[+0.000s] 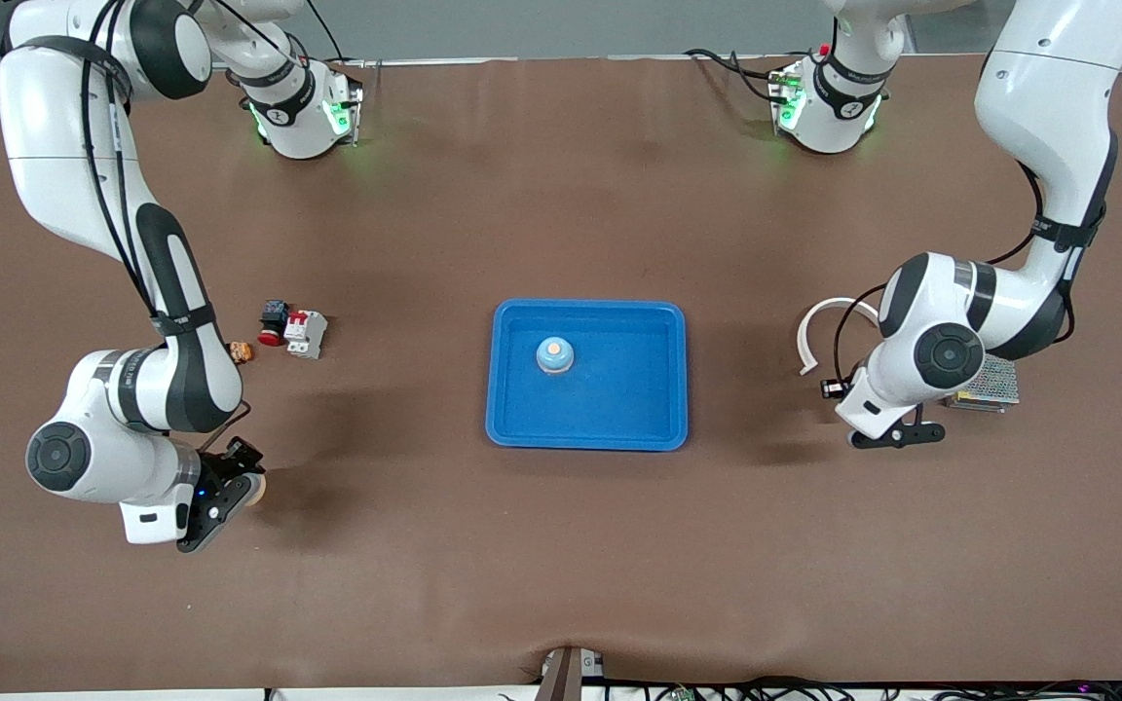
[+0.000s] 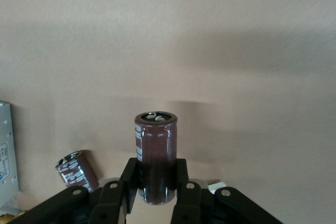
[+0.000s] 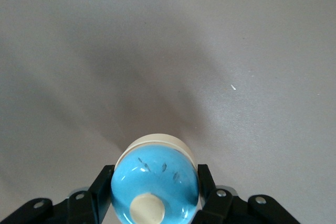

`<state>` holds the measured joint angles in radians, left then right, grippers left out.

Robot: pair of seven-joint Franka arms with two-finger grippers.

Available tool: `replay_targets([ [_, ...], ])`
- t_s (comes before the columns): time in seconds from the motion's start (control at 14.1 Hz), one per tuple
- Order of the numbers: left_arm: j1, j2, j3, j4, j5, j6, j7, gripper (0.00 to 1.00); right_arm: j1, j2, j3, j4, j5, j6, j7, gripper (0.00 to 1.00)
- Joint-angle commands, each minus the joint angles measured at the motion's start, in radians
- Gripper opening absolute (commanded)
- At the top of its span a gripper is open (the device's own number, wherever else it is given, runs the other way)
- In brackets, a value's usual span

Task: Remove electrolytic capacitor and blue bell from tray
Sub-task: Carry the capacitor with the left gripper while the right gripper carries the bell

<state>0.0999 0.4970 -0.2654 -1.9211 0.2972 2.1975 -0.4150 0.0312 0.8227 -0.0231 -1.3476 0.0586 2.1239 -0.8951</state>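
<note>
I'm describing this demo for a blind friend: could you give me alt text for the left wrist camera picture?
The left gripper is shut on a dark brown capacitor, holding it upright above the brown table. A second capacitor lies tilted beside it, next to the edge of a grey metal box.

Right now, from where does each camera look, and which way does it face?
Front view: high across the table, facing both arms; blue tray in the middle.
Left wrist view: on the left arm, looking along the left gripper shut on a capacitor.
Right wrist view: on the right arm, looking along the right gripper shut on a bell.
Shared: front view also shows both grippers.
</note>
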Motion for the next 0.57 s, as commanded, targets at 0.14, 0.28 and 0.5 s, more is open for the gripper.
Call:
replay_targets([
  [0.14,0.056,-0.074,-0.009,-0.183,0.026,0.172,-0.008,0.00,-0.019,0.024,0.017,0.002,0.007,0.045,-0.067,0.58],
  [0.28,0.098,-0.072,-0.011,-0.242,0.028,0.258,-0.008,0.00,-0.020,0.029,0.017,0.002,0.024,0.047,-0.071,0.58],
  [0.5,0.093,-0.066,-0.014,-0.251,0.028,0.266,-0.011,0.00,-0.027,0.049,0.017,0.002,0.043,0.054,-0.093,0.58],
])
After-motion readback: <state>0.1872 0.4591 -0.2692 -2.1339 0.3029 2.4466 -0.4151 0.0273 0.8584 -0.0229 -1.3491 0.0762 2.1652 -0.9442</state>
